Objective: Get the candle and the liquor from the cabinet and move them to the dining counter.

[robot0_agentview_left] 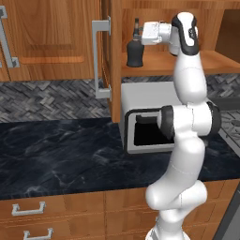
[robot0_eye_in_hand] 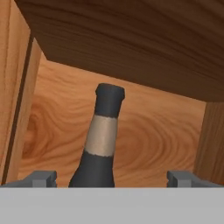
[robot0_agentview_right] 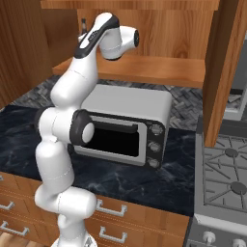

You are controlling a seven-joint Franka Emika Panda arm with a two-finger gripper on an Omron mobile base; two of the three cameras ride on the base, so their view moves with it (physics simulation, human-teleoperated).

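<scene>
The liquor [robot0_agentview_left: 135, 52] is a dark bottle with a thin neck, upright on the shelf of the open cabinet [robot0_agentview_left: 154, 65] near its left wall. My gripper [robot0_agentview_left: 140, 33] is level with the neck, just to its right, and open. In the hand view the liquor's neck [robot0_eye_in_hand: 103, 135], with a pale band and a dark cap, rises between the two spread fingertips [robot0_eye_in_hand: 41, 178], nearer the left one, and touches neither. In the right base view the liquor's top [robot0_agentview_right: 83, 23] peeks out behind the arm. The candle and the dining counter are out of view.
The cabinet door [robot0_agentview_left: 107, 51] stands swung open with its long grey bar handle [robot0_agentview_left: 100, 58]. A grey toaster oven [robot0_agentview_left: 145, 117] sits on the black marble counter [robot0_agentview_left: 56, 150] under the shelf. A stove [robot0_agentview_right: 226, 169] lies to the right, drawers [robot0_agentview_left: 28, 208] below.
</scene>
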